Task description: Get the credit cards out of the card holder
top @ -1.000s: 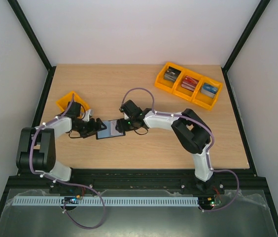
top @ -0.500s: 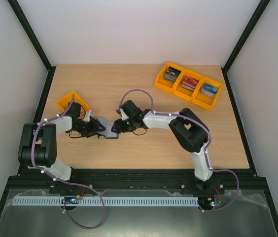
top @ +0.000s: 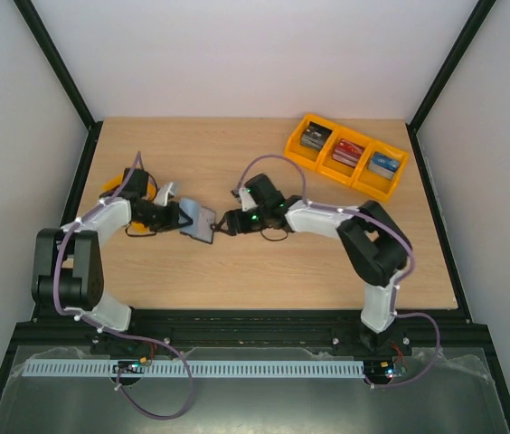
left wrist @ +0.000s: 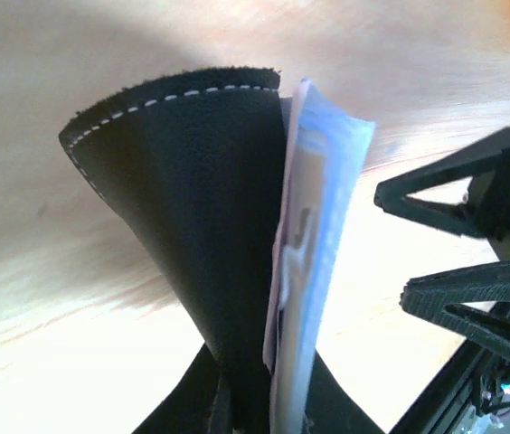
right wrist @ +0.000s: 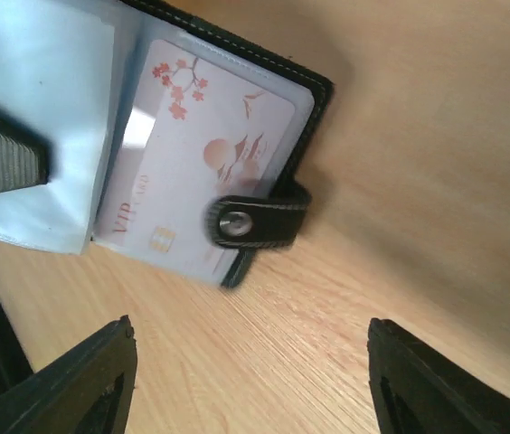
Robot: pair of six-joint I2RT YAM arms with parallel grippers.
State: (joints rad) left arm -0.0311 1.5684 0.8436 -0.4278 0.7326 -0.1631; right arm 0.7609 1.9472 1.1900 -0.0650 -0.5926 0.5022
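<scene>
Left of centre on the bench (top: 264, 271), the card holder (top: 199, 222) is pinched by the left hand (top: 179, 218), which is clenched on one edge of it. From above, the holder shows only as a small grey-blue patch, tilted, between the two hands. That view does not show whether any corner touches the wood.

Left wrist view: the black outer flap with white stitching fans upward. The clear pocket (left wrist: 332, 181), pale blue, stands close against it. The grip itself is cut off at the bottom frame edge (only a dark V shows where the fingers meet the leather).

Right wrist view: the holder is open. One credit card (right wrist: 205, 172) sits inside a pocket. It is pale pink with red blossoms and a round mark; "VIP" is readable, the rest of the print is too small to read. The snap tab (right wrist: 257, 221) crosses the card's lower edge. I cannot tell whether more cards sit behind this one. A grey-padded finger of the left hand lies on the blue pocket, partly cropped at the left frame edge.

The right hand (top: 229, 222) is released, its fingers spread wide with nothing between them. It sits just beside the holder's tab side, apart from it in its own wrist view.

Far right corner: a three-bin yellow tray (top: 296, 145) holds card stacks (top: 349, 152) (dark, red and blue). A second yellow tray (top: 113, 188) is mostly hidden behind the left arm.
</scene>
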